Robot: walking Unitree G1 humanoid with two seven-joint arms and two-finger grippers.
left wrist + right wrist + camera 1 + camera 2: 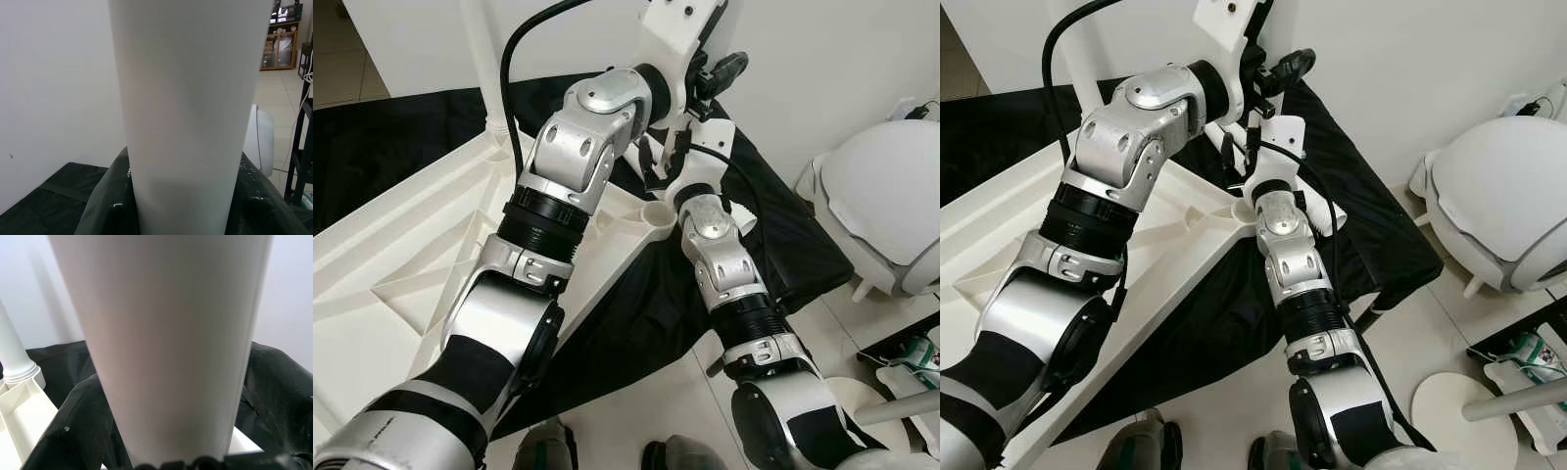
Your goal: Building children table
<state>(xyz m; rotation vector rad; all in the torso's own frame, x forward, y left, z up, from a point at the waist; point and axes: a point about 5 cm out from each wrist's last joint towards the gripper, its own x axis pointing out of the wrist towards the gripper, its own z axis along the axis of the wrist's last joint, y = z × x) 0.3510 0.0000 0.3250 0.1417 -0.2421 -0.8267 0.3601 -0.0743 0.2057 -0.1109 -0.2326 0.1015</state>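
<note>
The white children's table top lies upside down on a black cloth, ribbed underside up. One white leg stands in its far corner. A round empty socket sits at the near right corner. My right arm reaches to just above this socket. My left gripper is up by the wall and my right gripper is lower, right over the socket. A thick white table leg stands upright very close in the left wrist view, and the same leg looms in the right wrist view.
A white wall rises directly behind the cloth. A rounded white piece of furniture stands on the tiled floor to the right. Nearer to me lie a white disc with a pole and some packaging. My feet stand at the table's near edge.
</note>
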